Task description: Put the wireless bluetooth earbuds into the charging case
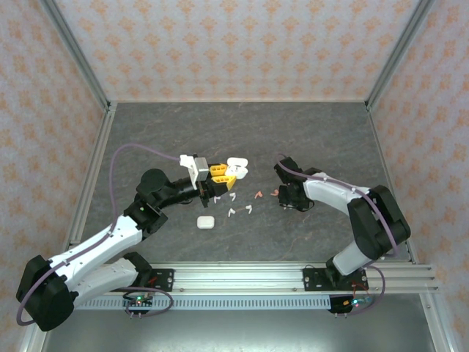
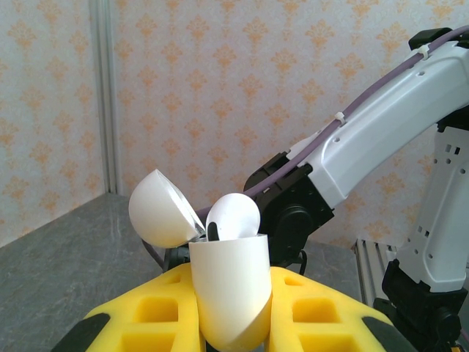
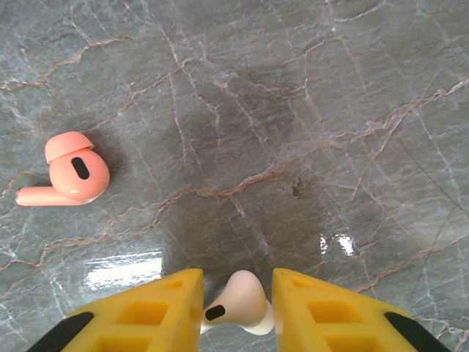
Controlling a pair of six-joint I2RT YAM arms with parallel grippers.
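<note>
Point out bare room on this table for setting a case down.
Bare: the far table strip below the back wall, and the near patch between closed case and front rail. Crowded: centre, earbuds scattered between left gripper and right gripper.

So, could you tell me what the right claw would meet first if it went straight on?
Most likely the grey table, straight ahead; a pale earbud sits between the fingers of the right claw. Depth is unclear.
</note>
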